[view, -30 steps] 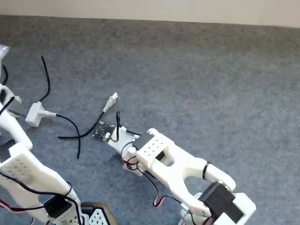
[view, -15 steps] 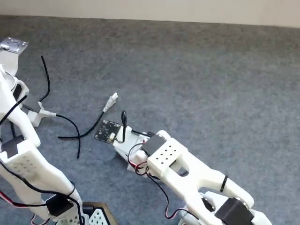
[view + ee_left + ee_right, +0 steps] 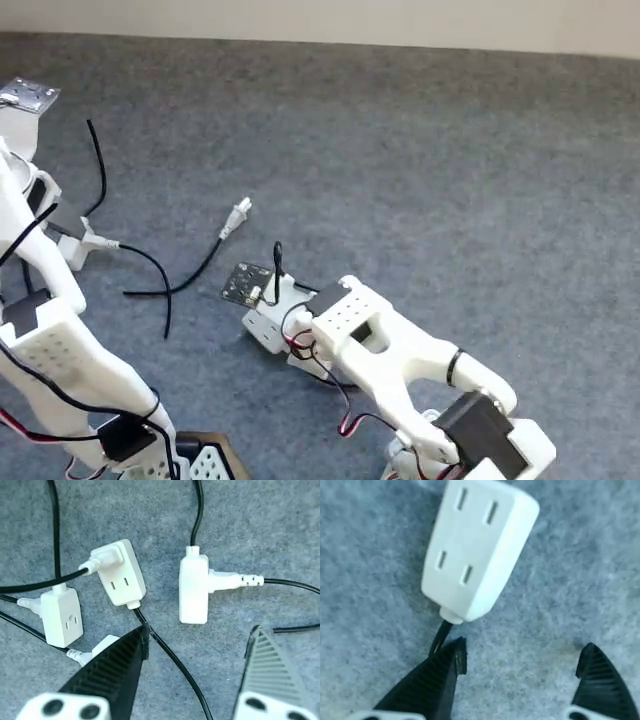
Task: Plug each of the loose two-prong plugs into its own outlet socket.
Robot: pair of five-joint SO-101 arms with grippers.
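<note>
High view: your loose two-prong plug (image 3: 240, 211) lies on the grey carpet (image 3: 450, 170) left of centre, and its black cord (image 3: 195, 272) trails toward the lower left. The right arm (image 3: 380, 350) lies low at lower centre. Its wrist end sits just below the plug, apart from it, and has slid rightward since a second ago. The left arm (image 3: 45, 330) stands along the left edge, where it was half a second ago.

Left wrist view: your left gripper (image 3: 200, 630) is spread wide and holds nothing. A white block (image 3: 194, 590) with cords attached lies just beyond the gap. A white outlet socket (image 3: 122, 575) and a second outlet socket (image 3: 61, 616) lie beyond the dark finger (image 3: 117, 667).

Right wrist view: your right gripper (image 3: 525, 650) is released and empty. A double outlet block (image 3: 475, 550) lies slots-up just ahead of it, not touched. The outlet's cord (image 3: 439, 636) runs to the black fingertip.
</note>
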